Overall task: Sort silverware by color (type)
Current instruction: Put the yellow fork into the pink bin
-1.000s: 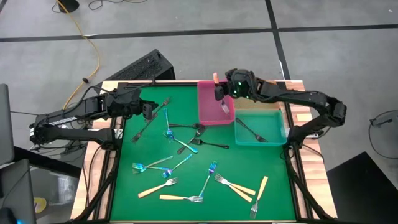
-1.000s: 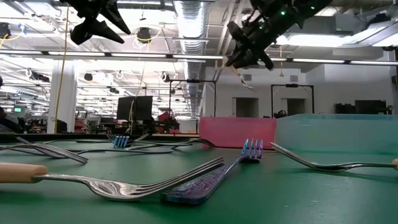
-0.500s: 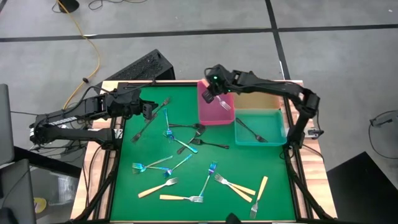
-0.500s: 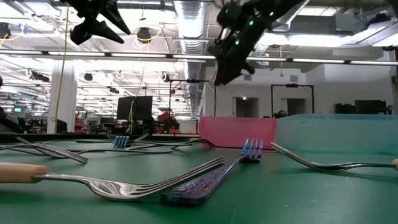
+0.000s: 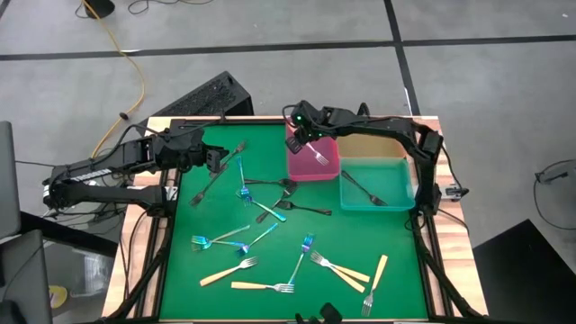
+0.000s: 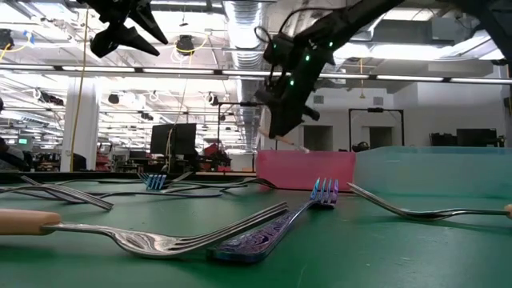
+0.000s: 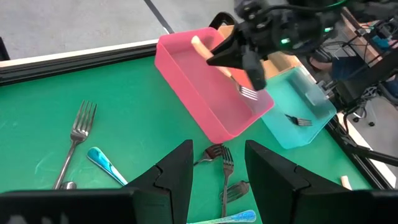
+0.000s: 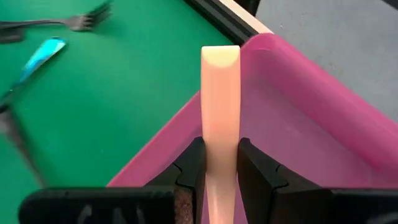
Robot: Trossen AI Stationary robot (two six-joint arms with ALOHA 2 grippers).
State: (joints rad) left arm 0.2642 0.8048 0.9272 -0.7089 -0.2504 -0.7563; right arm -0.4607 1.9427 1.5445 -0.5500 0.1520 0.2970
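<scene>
Right end effector [image 5: 304, 135] is pinching a tan-handled fork [image 8: 220, 118], held above the pink bin [image 5: 329, 167], tines angled down over it. Left end effector [image 5: 214, 159], fingers spread and empty, hovers above scattered forks [image 5: 270, 211] on the green surface [image 5: 360, 234].

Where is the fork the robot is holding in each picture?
High view: the fork hangs over the pink bin, in the right claw.
Low view: only its tan handle end shows, just above the pink bin.
Left wrist view: over the pink bin, prongs down.
Right wrist view: tan handle between the fingers.
Shared landmark: the pink bin.
</scene>
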